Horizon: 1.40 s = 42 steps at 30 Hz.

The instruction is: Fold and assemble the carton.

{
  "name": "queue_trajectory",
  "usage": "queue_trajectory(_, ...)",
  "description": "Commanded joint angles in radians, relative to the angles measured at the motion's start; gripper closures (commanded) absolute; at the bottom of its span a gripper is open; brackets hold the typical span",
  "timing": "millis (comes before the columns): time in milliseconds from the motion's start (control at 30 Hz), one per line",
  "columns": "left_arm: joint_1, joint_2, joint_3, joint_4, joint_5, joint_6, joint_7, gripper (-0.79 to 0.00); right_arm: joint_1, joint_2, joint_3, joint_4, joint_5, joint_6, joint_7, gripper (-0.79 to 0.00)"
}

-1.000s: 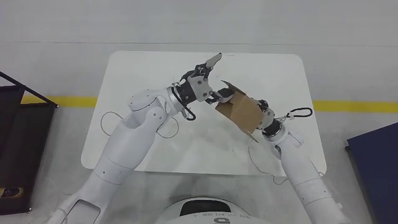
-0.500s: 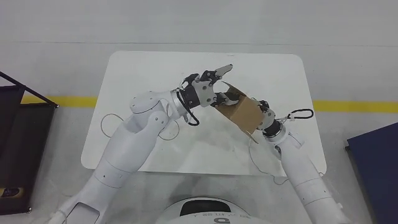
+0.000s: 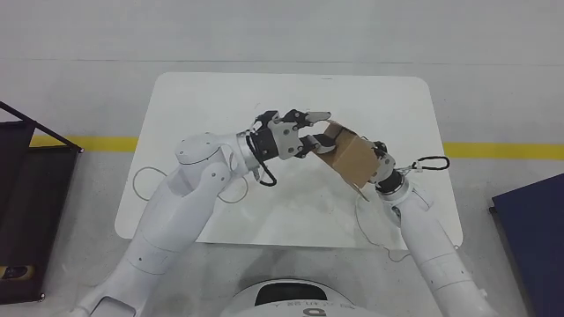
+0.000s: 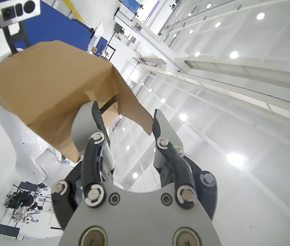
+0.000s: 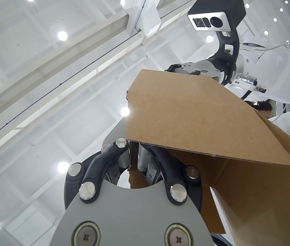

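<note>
The brown carton [image 3: 350, 153] is held above the white table [image 3: 211, 106], partly opened, with loose flaps. My right gripper [image 3: 378, 162] grips its near right end; in the right wrist view the right gripper [image 5: 141, 156] is shut on a flap under the carton's panel [image 5: 185, 119]. My left gripper [image 3: 319, 129] is at the carton's far left end, open. In the left wrist view the left gripper [image 4: 127, 120] straddles the corner of a flap of the carton [image 4: 45, 85], with one finger [image 4: 97, 113] against the cardboard.
A yellow floor line [image 3: 88, 143] runs beneath the table. A dark frame [image 3: 26, 172] stands to the left and a blue panel [image 3: 533, 229] to the right. A thin cable [image 3: 150, 176] loops on the table's left part.
My left gripper swung from pointing away over the table round to the carton's left end, and now spans a flap. The carton shifted slightly right with the right gripper.
</note>
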Motion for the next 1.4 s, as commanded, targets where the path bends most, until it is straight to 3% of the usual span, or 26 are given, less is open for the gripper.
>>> queue_trajectory(0, 0.005, 0.003, -0.008, -0.007, 0.0, 0.015, 0.0, -0.348, 0.002, -0.001, -0.001, 0.002, 0.005, -0.003, -0.001, 0.0)
queue_trajectory(200, 0.019, 0.011, -0.033, -0.029, -0.005, 0.051, -0.01, -0.302, 0.006, -0.003, -0.004, 0.006, 0.009, -0.014, -0.003, 0.0)
queue_trajectory(267, 0.023, 0.014, -0.039, -0.032, -0.009, 0.064, -0.016, -0.225, 0.007, -0.003, -0.005, 0.004, 0.006, -0.015, -0.007, 0.0)
queue_trajectory(400, 0.032, 0.017, -0.05, -0.032, -0.035, 0.075, -0.023, -0.172, 0.006, -0.003, -0.008, -0.006, -0.002, -0.017, -0.017, 0.0)
queue_trajectory(667, 0.034, 0.022, -0.054, -0.03, -0.045, 0.1, -0.028, -0.145, -0.001, -0.002, -0.006, -0.03, -0.012, -0.025, -0.038, 0.0)
queue_trajectory(867, 0.03, 0.026, -0.053, -0.01, -0.051, 0.128, -0.027, -0.215, -0.004, -0.002, -0.008, -0.043, -0.02, -0.02, -0.054, 0.0)
queue_trajectory(1067, 0.019, 0.028, -0.048, 0.005, -0.089, 0.171, -0.035, -0.382, -0.005, -0.001, -0.01, -0.056, -0.03, -0.021, -0.065, 0.0)
queue_trajectory(1200, 0.021, 0.031, -0.052, -0.003, -0.122, 0.217, -0.034, -0.585, -0.005, -0.001, -0.011, -0.063, -0.035, -0.021, -0.071, 0.0)
queue_trajectory(1367, 0.03, 0.037, -0.066, -0.021, -0.151, 0.251, -0.025, -0.643, -0.003, 0.0, -0.01, -0.071, -0.038, -0.021, -0.072, 0.0)
